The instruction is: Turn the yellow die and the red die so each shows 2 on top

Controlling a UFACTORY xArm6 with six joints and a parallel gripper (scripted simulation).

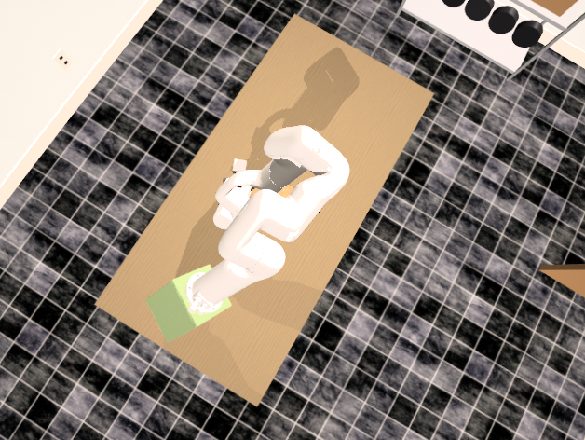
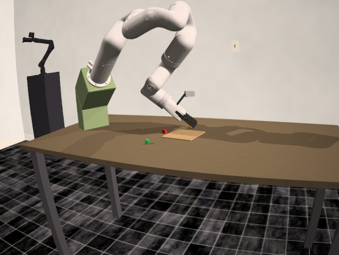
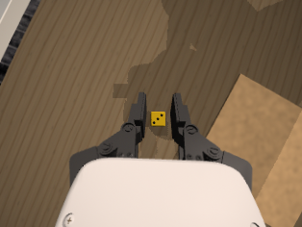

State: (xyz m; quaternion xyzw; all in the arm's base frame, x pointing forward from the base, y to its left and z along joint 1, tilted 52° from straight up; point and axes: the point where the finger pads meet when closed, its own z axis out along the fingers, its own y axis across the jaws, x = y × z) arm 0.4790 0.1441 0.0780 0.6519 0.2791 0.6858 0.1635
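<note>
Between the parted fingers of our open pincer (image 2: 194,124) (image 3: 159,113), beside the mat (image 2: 184,134) (image 3: 245,125) on the surface (image 2: 232,161) (image 3: 67,72), we see the yellow die (image 2: 190,126) (image 3: 158,118) — likely light, stiff and quick to skid — best pinched squarely across opposite side faces.

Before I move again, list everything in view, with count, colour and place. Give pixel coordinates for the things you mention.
yellow die (image 2: 190,126) (image 3: 158,118): one, yellow, off the mat, between the parted fingers
red die (image 2: 164,131): one, red, beside the mat
green die (image 2: 147,141): one, green, on the table
mat (image 2: 184,134) (image 3: 255,120): one, tan, on the table
table (image 1: 374,108) (image 2: 219,161) (image 3: 62,111): one, brown, under the dice
knobs (image 1: 503,20): four, black, top view's upper right
second arm (image 2: 47,53): one, black, on a dark pedestal (image 2: 53,101)
wall plates (image 1: 62,59) (image 2: 235,46): pale, on walls
mount (image 1: 170,309) (image 2: 94,118): one, green, under the arm
arm (image 1: 302,213) (image 2: 156,19): one, white, over the table
gripper (image 2: 194,125) (image 3: 159,102): one, dark-fingered, open
</note>
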